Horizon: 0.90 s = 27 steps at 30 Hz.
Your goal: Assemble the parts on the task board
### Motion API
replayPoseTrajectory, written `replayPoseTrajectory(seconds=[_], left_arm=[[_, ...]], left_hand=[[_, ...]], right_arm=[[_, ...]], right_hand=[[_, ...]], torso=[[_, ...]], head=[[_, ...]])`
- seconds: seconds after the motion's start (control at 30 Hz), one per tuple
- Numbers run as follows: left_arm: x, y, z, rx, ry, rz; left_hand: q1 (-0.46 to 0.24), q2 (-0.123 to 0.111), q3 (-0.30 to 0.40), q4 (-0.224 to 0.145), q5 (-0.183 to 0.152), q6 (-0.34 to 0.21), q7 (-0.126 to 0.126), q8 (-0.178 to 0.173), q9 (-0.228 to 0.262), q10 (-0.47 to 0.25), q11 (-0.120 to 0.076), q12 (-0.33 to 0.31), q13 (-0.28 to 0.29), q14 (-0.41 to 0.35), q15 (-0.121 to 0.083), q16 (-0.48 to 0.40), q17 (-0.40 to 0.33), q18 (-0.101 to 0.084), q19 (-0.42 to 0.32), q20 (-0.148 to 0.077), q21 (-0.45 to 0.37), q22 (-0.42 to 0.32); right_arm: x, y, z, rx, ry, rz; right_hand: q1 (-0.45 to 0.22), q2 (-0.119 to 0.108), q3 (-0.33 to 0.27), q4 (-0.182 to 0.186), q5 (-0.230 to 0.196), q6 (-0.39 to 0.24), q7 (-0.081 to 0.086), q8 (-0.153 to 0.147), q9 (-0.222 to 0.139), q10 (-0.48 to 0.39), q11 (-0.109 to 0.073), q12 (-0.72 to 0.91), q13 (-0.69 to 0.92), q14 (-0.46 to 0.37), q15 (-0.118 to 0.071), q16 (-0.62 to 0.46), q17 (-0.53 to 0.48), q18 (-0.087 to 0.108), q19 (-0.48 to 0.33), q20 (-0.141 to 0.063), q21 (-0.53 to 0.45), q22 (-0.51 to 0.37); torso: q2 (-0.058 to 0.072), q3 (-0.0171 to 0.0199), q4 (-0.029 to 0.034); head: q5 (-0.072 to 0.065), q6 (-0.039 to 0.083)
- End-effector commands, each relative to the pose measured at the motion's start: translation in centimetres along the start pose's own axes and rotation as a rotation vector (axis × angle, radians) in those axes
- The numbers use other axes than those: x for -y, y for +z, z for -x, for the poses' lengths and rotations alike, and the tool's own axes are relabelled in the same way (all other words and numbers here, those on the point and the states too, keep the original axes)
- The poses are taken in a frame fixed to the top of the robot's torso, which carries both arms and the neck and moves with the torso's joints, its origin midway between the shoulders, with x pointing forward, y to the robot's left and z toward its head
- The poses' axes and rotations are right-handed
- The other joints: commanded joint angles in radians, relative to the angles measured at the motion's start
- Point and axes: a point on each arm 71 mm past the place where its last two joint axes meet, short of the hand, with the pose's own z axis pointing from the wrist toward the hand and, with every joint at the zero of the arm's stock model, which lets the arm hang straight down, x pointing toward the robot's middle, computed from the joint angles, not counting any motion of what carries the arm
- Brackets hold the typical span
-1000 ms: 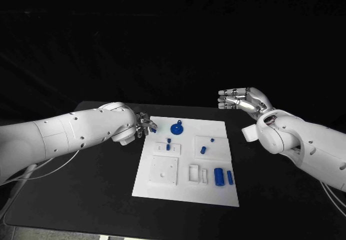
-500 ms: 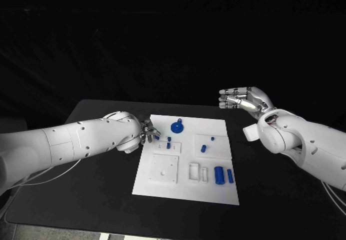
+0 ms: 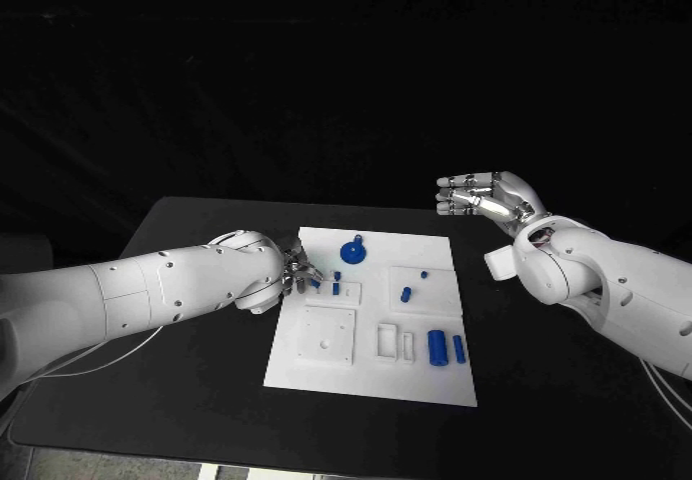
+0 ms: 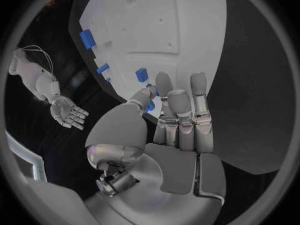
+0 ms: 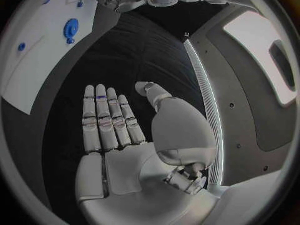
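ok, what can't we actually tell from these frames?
- Head view: left robot hand fingertips hidden behind its own arm; contact with the board's parts unclear.
- Left wrist view: whether the fingers pinch the small blue part is hidden by the fingers themselves.
- Head view: task board recess shapes too small.

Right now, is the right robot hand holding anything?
No. The right robot hand is open, fingers straight, palm empty.

Left arm reaches in low, forearm foremost, its robot hand mostly hidden behind the wrist in the head view. The left wrist view shows that hand's fingers curled, thumb angled inward. Right robot hand is raised, palm open, fingers straight and together, holding nothing.
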Motion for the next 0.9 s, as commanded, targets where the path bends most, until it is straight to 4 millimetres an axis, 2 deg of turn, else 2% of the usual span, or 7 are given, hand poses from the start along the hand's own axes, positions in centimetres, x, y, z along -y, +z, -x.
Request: replayPoseTrajectory(seconds=[0.03, 0.9], left_arm=[[0.25, -0.07, -0.34, -0.023, 0.021, -0.002], [0.29, 0.03, -0.52, -0.042, 0.036, 0.004]], left_hand=[[0.008, 0.001, 0.083, -0.076, 0.006, 0.100, -0.083, 0.002, 0.000, 0.040, -0.005, 0.004, 0.000, 0.006, -0.003, -0.005, 0.001, -0.005, -0.008, 0.001, 0.003, 0.018], [0.006, 0.004, 0.083, -0.072, 0.005, 0.097, -0.082, 0.004, 0.003, 0.040, -0.004, -0.003, -0.001, 0.008, -0.003, -0.013, -0.003, -0.006, -0.009, 0.001, 0.003, 0.017]], right_arm=[[-0.04, -0.03, -0.13, -0.015, 0.006, 0.007], [0.06, -0.11, 0.02, -0.010, 0.011, 0.003]], right_hand=[[-0.001, 0.008, 0.001, 0.003, 0.003, -0.006, -0.002, -0.003, -0.002, -0.005, -0.001, -0.004, -0.001, -0.004, 0.001, -0.003, -0.002, 0.012, -0.007, 0.001, 0.000, -0.001], [-0.002, 0.007, 0.003, 0.002, 0.005, -0.007, -0.002, -0.003, -0.002, -0.006, -0.001, -0.004, -0.001, -0.005, 0.002, -0.003, -0.002, 0.012, -0.008, 0.001, 0.000, -0.001]], torso=[[0.000, 0.0002, -0.0004], [0.001, 0.0010, -0.0010]], head=[[0.000, 0.000], [0.001, -0.005]])
